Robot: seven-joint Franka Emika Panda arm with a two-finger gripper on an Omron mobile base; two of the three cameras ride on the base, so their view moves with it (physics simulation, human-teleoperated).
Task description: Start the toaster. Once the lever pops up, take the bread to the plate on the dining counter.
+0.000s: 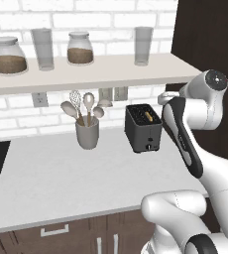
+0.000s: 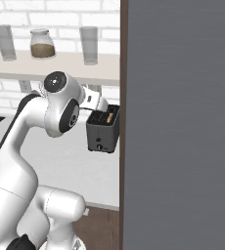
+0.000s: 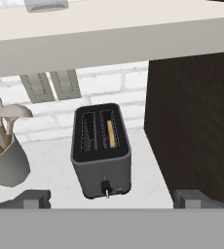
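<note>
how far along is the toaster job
Early stage. Done: the bread sits in one slot of the toaster on the worktop. In hand: the open hand hangs in front of the toaster, facing its front lever, holding and touching nothing. Left: press the lever, wait for the pop, then carry the bread to the plate.

Site: home kitchen; evidence: white brick backsplash (image 1: 17, 116); toaster (image 1: 143, 128) on worktop (image 1: 56, 173); utensil crock (image 1: 87, 133); shelf jars (image 1: 9, 55) were noted
</note>
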